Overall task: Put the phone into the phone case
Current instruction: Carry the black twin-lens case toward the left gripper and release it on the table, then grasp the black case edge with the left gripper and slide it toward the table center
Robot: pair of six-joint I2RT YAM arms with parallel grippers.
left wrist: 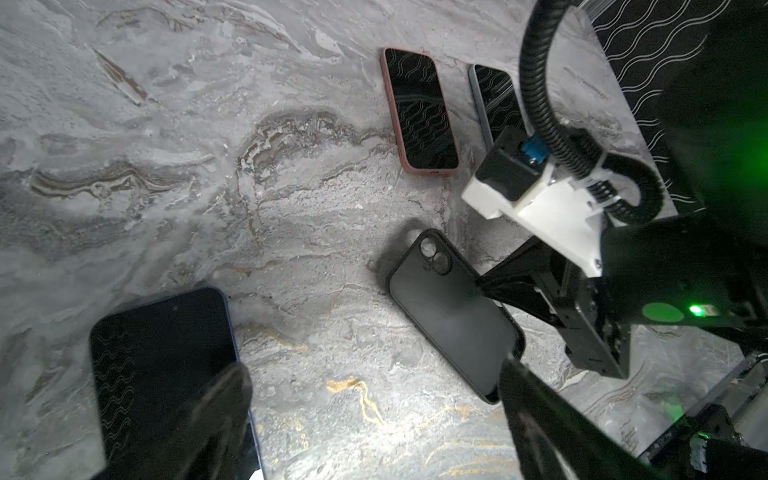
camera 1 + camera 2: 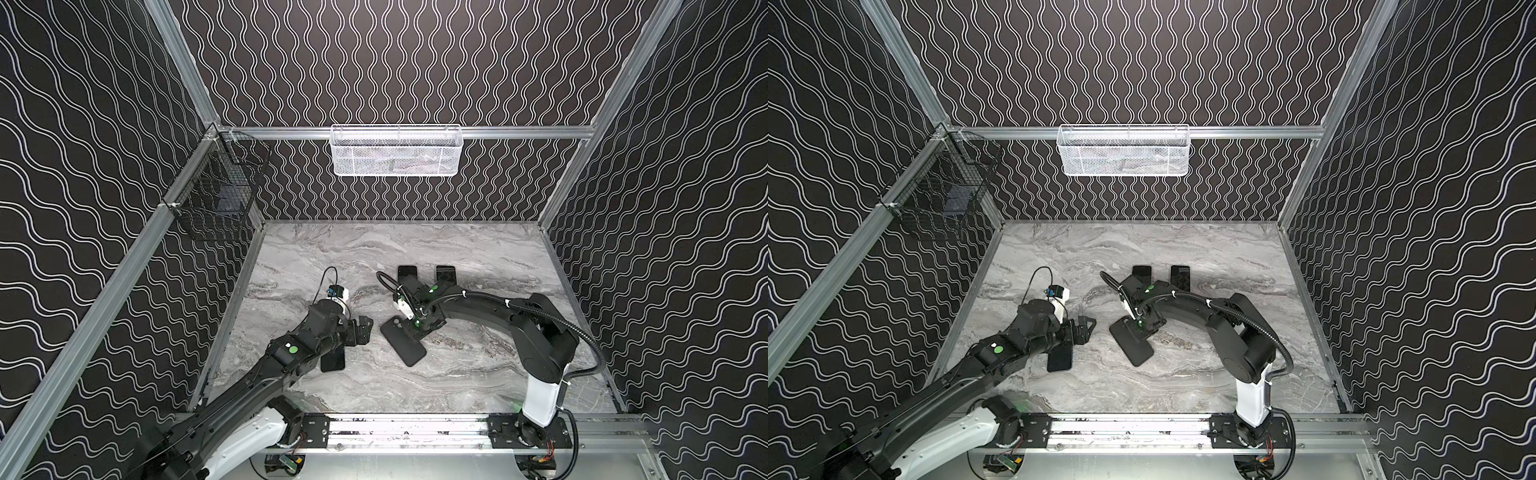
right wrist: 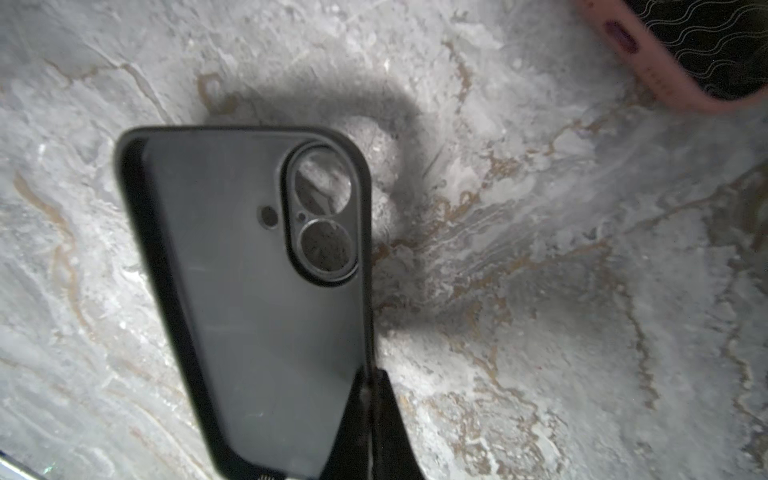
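Right gripper (image 3: 370, 388) is pinching one long side wall of the phone case (image 3: 249, 291), jaws pressed together on the rim. The case is sitting seemingly open side up, mid-frame in both top views. Left gripper (image 2: 361, 330) is hanging spread wide, empty, near the phone (image 2: 332, 360), which is lying screen up to frame left of the case, apart from it. Judgement: case-positioning step is running; phone pickup is coming next, calling for jaws lowered across its long edges.

open grey marble tabletop (image 2: 365, 374) lies between the dark slab phone (image 2: 333, 360) and the matte black phone case (image 2: 403, 341); farther back, the black right arm (image 2: 478, 305) overhangs the pink-cased phone (image 1: 419, 110) and grey-rimmed phone (image 1: 494, 99).
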